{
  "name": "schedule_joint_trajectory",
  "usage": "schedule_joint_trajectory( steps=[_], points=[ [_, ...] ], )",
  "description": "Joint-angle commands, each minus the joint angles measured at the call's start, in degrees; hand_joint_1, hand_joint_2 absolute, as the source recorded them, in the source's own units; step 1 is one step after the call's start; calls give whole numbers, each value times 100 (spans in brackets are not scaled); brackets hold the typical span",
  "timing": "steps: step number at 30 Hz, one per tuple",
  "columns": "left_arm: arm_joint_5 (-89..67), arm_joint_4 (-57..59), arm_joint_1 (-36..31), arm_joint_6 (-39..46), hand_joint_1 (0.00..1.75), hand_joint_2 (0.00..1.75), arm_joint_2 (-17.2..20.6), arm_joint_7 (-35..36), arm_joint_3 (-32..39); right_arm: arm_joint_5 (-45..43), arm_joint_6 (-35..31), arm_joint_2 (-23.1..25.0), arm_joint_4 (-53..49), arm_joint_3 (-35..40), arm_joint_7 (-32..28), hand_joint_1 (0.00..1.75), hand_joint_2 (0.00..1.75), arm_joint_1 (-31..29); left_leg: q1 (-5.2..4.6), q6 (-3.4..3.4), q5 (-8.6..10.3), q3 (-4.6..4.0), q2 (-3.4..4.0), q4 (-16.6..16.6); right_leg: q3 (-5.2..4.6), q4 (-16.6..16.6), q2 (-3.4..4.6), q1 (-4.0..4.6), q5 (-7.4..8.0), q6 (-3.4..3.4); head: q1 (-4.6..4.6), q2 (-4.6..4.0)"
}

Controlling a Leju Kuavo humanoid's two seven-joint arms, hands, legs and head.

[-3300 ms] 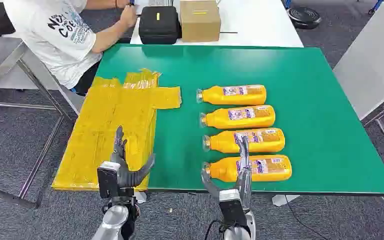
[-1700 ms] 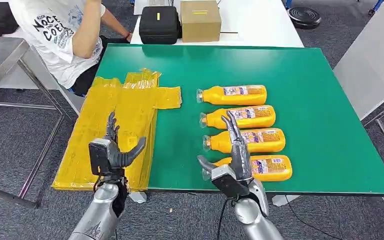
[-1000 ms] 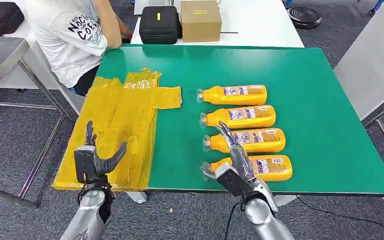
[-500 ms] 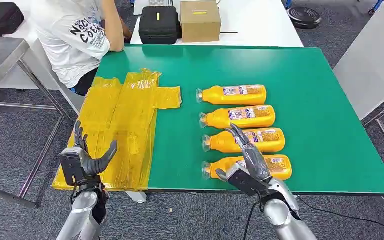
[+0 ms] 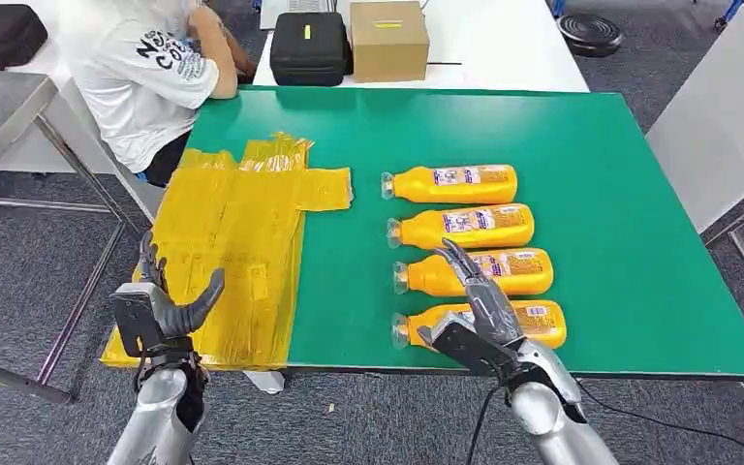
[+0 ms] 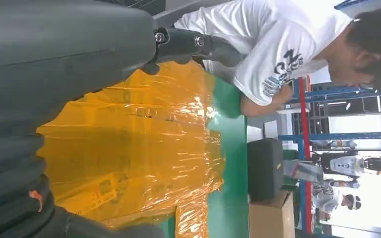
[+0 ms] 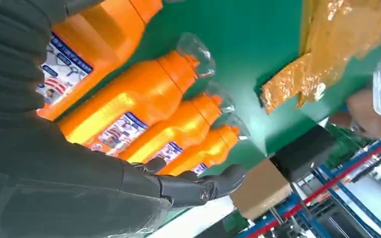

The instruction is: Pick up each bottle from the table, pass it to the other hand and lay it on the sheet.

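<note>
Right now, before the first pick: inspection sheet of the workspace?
Surface: green table top, flat.
Job's things: four orange plastic bottles lying in a row, clear caps toward the crinkled yellow plastic sheet; nothing lies on the sheet.
Clutter: nothing seen on the green top.
Hands: right hand over the nearest bottle, fingers spread, holding nothing; left hand open by the sheet's near edge.
Cables: a black cable on the floor.
Surroundings: seated person in a white shirt; black case and cardboard box on a white table.
</note>
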Motion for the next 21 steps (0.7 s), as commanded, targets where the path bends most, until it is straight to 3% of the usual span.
schedule_joint_trajectory(
  steps=[1,21],
  points=[
    [-28,125,-135,13,0,175,-22,106,170,-20,323,-152,364,190,284,0,175,-231,9,-12,-15,28,11,1,28,-3,7,9,-11,-11,-2,0],
    [-73,-83,162,-20,0,175,16,183,183,433,527,-593,-668,272,727,0,175,369,11,-14,-23,38,6,4,39,-1,0,12,-20,-13,-2,0]
  ],
)
